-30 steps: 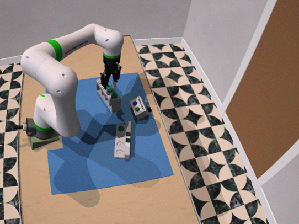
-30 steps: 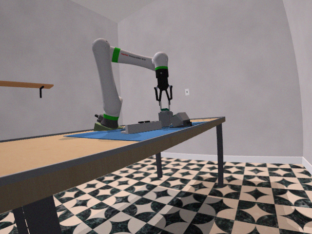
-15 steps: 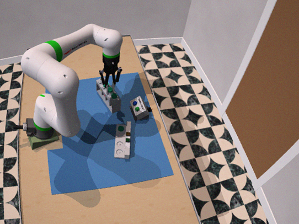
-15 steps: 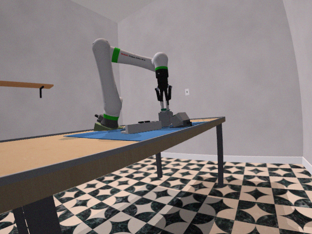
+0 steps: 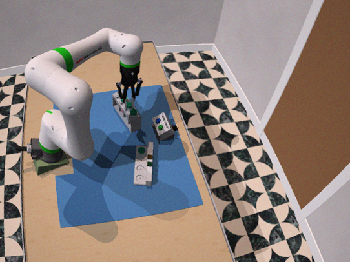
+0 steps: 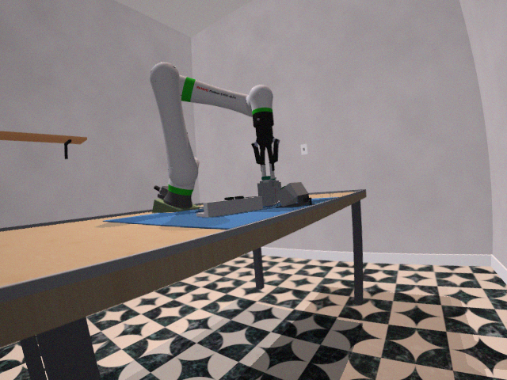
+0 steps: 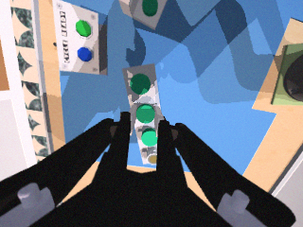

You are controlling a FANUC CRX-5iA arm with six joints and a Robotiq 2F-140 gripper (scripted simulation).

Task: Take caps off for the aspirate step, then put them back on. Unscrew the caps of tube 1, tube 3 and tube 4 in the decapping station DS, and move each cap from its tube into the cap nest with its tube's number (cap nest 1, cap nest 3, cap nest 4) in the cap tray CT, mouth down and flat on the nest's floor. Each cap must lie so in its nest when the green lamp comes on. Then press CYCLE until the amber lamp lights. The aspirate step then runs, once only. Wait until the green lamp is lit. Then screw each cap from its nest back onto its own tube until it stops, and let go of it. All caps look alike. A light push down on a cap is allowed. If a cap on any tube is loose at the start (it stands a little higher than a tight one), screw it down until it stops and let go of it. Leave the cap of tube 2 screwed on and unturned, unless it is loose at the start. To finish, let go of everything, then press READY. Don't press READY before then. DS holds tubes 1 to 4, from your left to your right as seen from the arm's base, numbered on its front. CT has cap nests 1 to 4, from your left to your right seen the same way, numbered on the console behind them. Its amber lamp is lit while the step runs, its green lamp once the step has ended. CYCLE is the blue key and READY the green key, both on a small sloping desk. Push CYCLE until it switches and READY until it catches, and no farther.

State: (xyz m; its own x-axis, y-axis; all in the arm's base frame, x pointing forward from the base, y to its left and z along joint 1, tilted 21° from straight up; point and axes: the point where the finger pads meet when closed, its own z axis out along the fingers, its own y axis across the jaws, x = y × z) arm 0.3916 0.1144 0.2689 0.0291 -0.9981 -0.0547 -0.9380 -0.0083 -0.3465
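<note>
The decapping station DS [image 5: 134, 124] [image 6: 268, 191] [image 7: 129, 75] stands on the blue mat. Its far-left tube [image 7: 151, 159] is uncapped. The other three tubes carry green caps. My gripper [image 5: 124, 99] [image 6: 267, 173] [image 7: 145, 112] points straight down over DS and is shut on the cap of tube 3. The caps of tube 2 and tube 4 [image 5: 133, 111] [image 7: 140, 83] sit on their tubes beside it. One green cap [image 5: 141, 151] [image 7: 151, 6] lies in the end nest of the cap tray CT [image 5: 142, 182] [image 6: 233, 205].
The sloping key desk [image 5: 164, 135] [image 6: 292, 192] stands right of DS, with the blue CYCLE key [image 5: 158, 119] [image 7: 84, 53] and the green READY key [image 5: 160, 127] [image 7: 82, 27]. The arm's base [image 5: 50, 159] is on the table's left side.
</note>
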